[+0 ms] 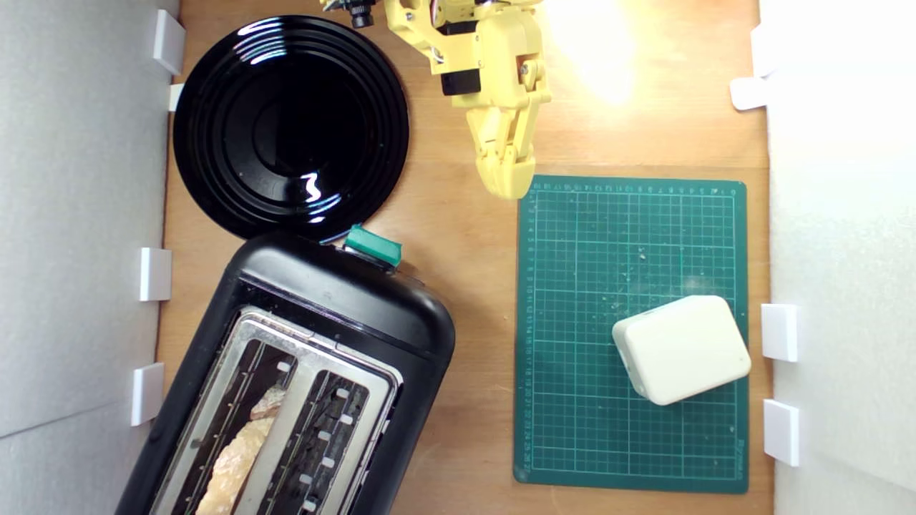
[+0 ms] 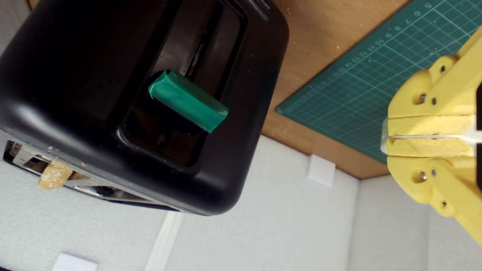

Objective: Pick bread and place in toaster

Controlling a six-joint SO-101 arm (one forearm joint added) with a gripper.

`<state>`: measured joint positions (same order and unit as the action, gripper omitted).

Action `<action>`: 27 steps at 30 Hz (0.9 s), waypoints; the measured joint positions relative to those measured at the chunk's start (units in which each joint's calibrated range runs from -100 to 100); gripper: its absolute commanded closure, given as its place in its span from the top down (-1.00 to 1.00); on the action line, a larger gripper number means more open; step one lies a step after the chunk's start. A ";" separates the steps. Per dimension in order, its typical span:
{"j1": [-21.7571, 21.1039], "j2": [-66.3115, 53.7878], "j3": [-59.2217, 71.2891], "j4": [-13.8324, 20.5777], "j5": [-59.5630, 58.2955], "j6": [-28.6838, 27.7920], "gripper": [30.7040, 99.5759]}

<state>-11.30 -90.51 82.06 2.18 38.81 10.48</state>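
Because the toaster [image 1: 300, 386] runs off the bottom edge of the exterior view, only part of it shows, and the bread [image 1: 240, 450] is cut off there too. What can be seen of the bread is a pale tan slice standing down in the slot nearer the exterior view's left. The other slot [image 1: 322, 443] beside it looks dark, with only wire guides showing. In the wrist view just a small tan corner of the bread [image 2: 54, 175] pokes out past the silver top, and the rest is hidden by the black body. The teal lever knob [image 1: 372, 245] sticks out from the toaster's end, close to the rim of the shiny black plate [image 1: 215, 179], which holds nothing that can be seen.

Most of the yellow arm is cut off at the top of the exterior view. Its gripper [image 1: 509, 182] hangs over the wood table [image 1: 465, 286] just off the corner of the green mat [image 1: 572, 429]. The two jaws are pressed together with nothing between them. A white block [image 1: 680, 350] sits on the mat, well apart from the gripper.
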 measured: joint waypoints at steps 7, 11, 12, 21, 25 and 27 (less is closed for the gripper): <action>-0.09 -2.52 6.93 0.00 0.00 0.26 -0.99; -0.18 -5.29 12.67 0.00 0.08 0.47 -0.97; -0.09 -5.88 13.22 0.00 0.08 0.47 -0.97; -0.18 -7.39 16.18 0.00 0.08 0.57 -1.00; -0.18 -7.31 16.18 0.00 0.59 0.57 -1.00; -0.27 -7.31 16.27 0.00 2.37 0.57 -1.00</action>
<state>-11.58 -97.82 98.34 2.18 41.19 11.05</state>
